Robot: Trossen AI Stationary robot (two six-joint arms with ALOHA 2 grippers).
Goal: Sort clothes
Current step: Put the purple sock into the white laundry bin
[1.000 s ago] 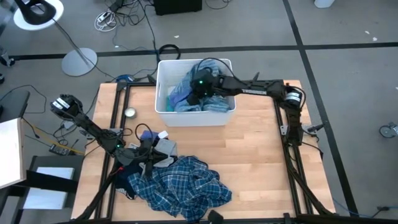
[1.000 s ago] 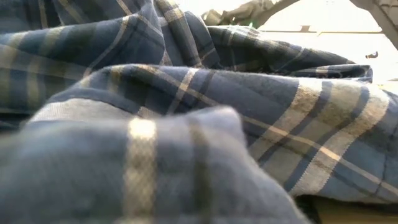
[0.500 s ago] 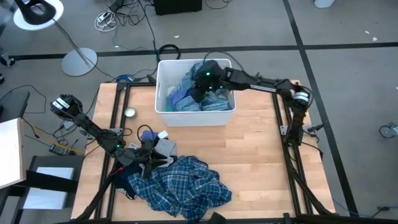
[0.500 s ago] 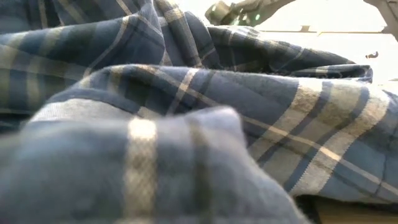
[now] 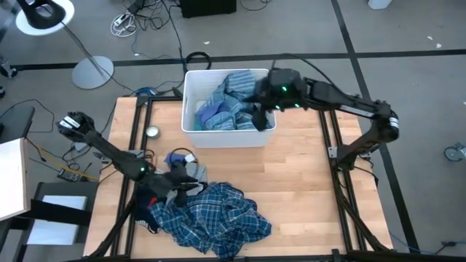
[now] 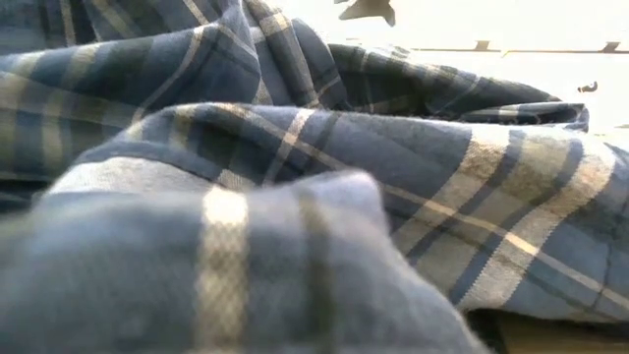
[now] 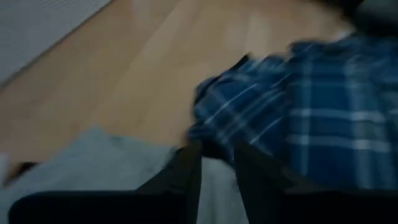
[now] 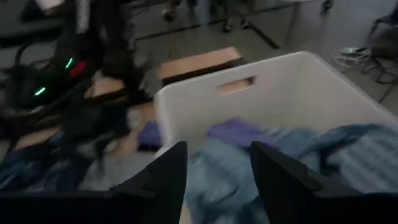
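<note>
- Clothes split in two groups: plaid shirt heaped at the counter's near-left part, grey garment just beside it, touching its upper edge; a dark navy garment left of the shirt and a small purple-blue piece above it; others in the bin.
- White bin at the counter's far edge, centre-left; holds blue-grey striped clothes piled to about rim level, with a purple-blue piece by the handle-slot wall (seen from the right wrist view).
- Low view is filled by the plaid shirt; only a strip of bright background above it.
- Left hand low on the counter at the seam between grey garment and plaid shirt; in the left wrist view its fingers sit close together with grey cloth beneath and plaid ahead; cannot tell whether they grip anything.
- Right hand above the bin's right side, fingers spread apart, released, nothing between them.
- Change from a second ago: right hand was down inside the bin on the clothes; now lifted and shifted toward the bin's right rim, arm swung out to the right. Left hand nudged slightly toward the plaid heap.
- Open room: bare counter over the whole right half and in front of the bin; plaid shirt reaches the near edge, its left part short of the frame rail.
</note>
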